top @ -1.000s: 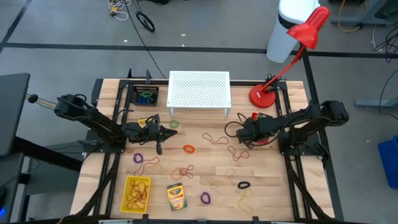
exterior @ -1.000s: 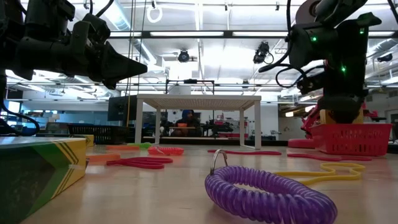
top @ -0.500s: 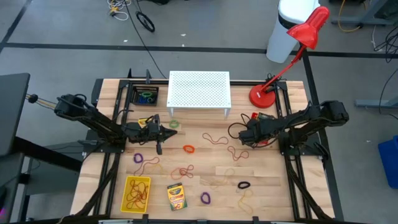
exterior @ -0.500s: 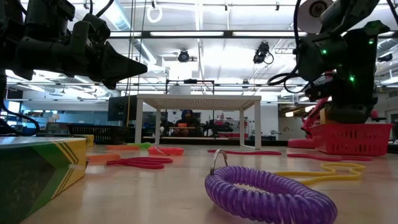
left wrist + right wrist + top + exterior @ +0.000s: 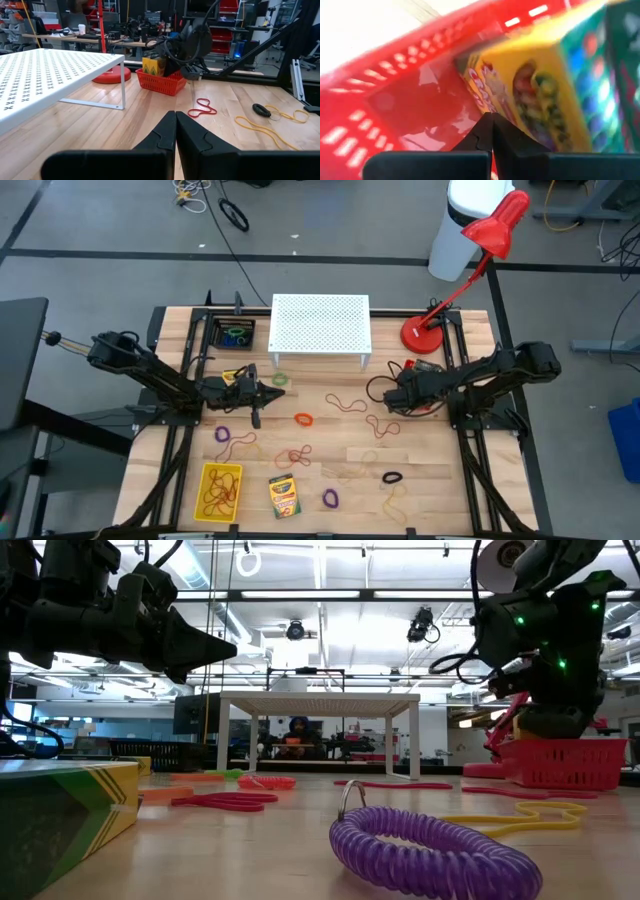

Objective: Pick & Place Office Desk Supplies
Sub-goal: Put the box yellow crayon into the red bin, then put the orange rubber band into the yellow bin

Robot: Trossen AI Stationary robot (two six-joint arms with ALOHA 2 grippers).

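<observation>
Directly ahead of your right jaws (image 5: 491,131), closed and empty over the red basket (image 5: 395,105), a crayon box (image 5: 530,95) stands inside; left jaws (image 5: 175,131), closed too, wait beside the white stand (image 5: 45,75).

White perforated stand (image 5: 321,323) at table's far edge; red desk lamp (image 5: 462,275) just right; red basket (image 5: 570,762).

A yellow-and-green crayon box (image 5: 535,95) sits in a red slotted basket (image 5: 395,105); the stand (image 5: 320,325) is white, perforated.
</observation>
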